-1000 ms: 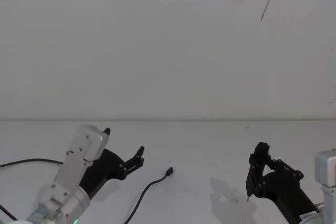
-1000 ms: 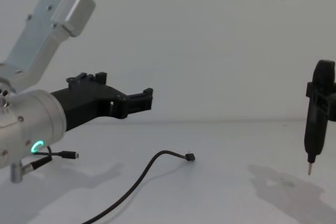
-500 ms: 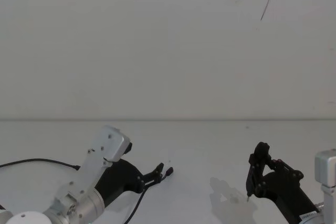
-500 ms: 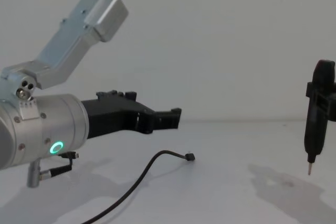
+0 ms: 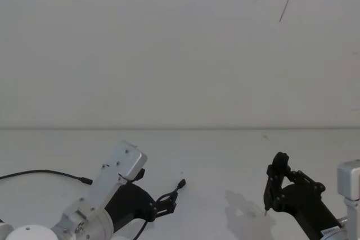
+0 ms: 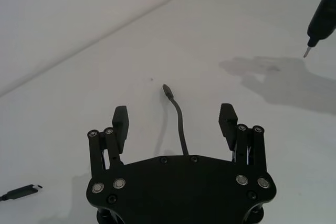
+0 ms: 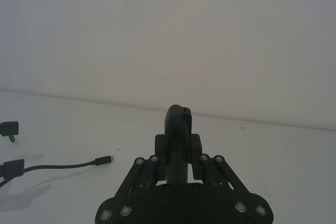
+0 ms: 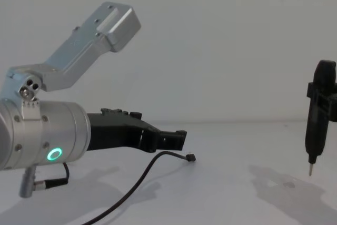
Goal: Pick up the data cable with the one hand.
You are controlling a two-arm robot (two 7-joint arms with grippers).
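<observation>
Two spread fingers (image 6: 121, 121) of the left gripper (image 8: 179, 138) hover astride the cable (image 6: 177, 113) lying on the table (image 6: 252, 30), just behind its plug (image 6: 167, 91), so drop straight and close only once both flank it (right gripper (image 7: 177, 150), well apart, clasps its pen tool (image 8: 316, 125)).

Left gripper (image 5: 169, 202): we have carried it forward and to our right, then brought it down. A second ago it hung high and well short of the data cable (image 8: 138, 181). Now it sits low over the table (image 5: 225, 155).
Fingers and cable: our spread fingers (image 6: 121, 121) now stand one on each side of the cable, just behind its plug (image 6: 167, 91), where before they were clear of it.
Thin wire (image 5: 50, 172): our arm covered its tip in the head view earlier. That tip now lies uncovered.
</observation>
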